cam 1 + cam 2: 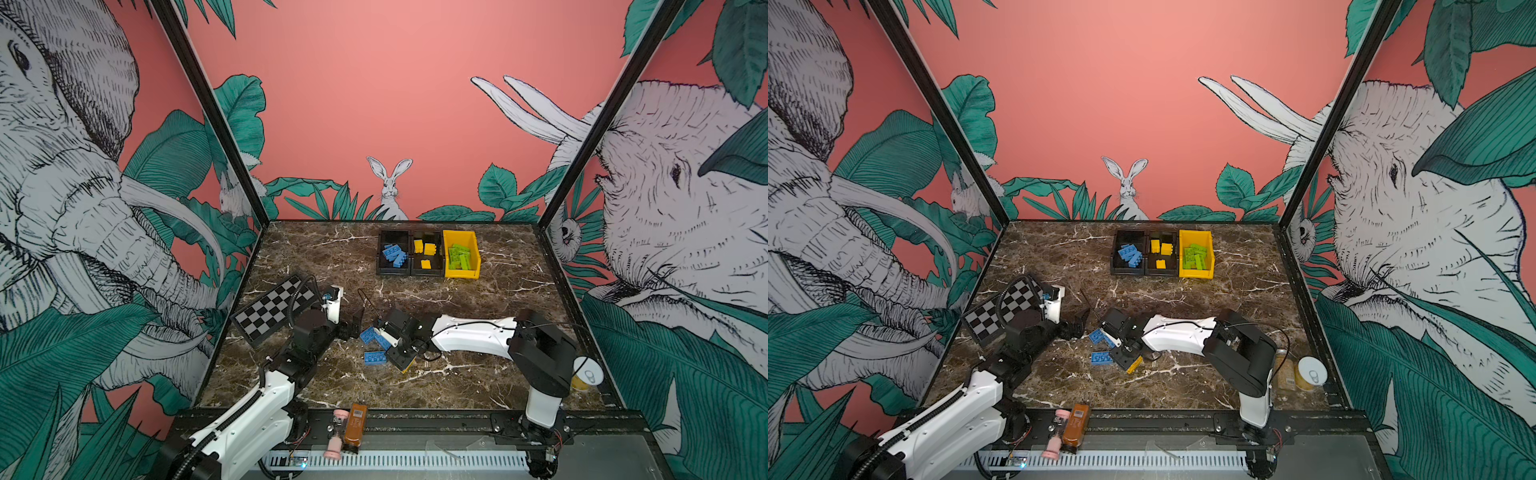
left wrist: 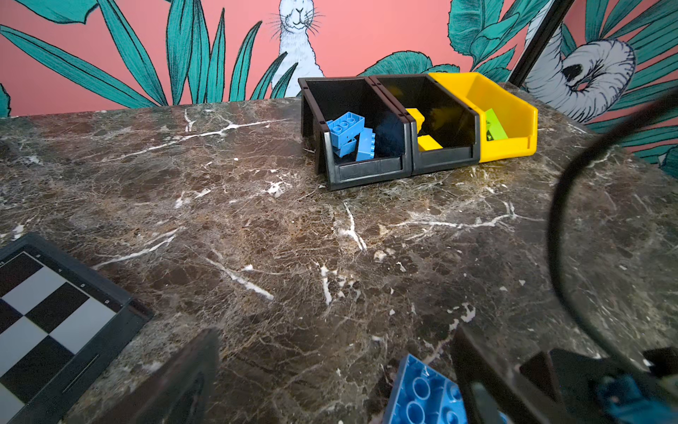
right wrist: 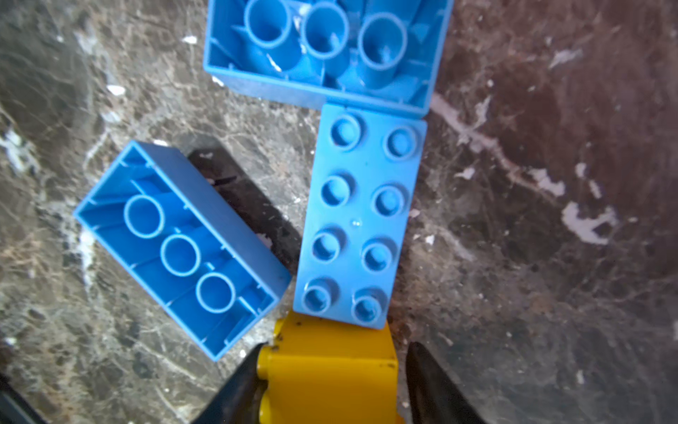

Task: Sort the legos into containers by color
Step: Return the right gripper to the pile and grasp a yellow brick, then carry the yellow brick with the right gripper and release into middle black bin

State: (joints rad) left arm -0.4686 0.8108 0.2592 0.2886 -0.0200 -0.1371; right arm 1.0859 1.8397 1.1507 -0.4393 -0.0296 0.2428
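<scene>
because the yellow brick [image 3: 330, 370] butts end-on against a studs-up blue brick [image 3: 361, 216], the right gripper [image 3: 335, 347] comes in from the brick's free end, with one finger down each long side. the jaws stand narrow astride it. one finger touches and the other shows a sliver of gap, so a firm grip cannot be confirmed. an upturned blue brick [image 3: 179, 249] and a second upturned blue brick [image 3: 326, 47] lie just beside, on the marble table [image 1: 478, 299].

the left gripper [image 2: 335, 332] hangs wide and empty near this cluster, probably stationed to take a blue brick.

at the far edge, three bins stand touching in a row:
- the left black bin [image 1: 390, 237] holds blue.
- the middle black bin [image 1: 433, 237] holds yellow.
- the yellow bin [image 1: 474, 254] holds green.

the straddled brick belongs in the middle bin.
</scene>
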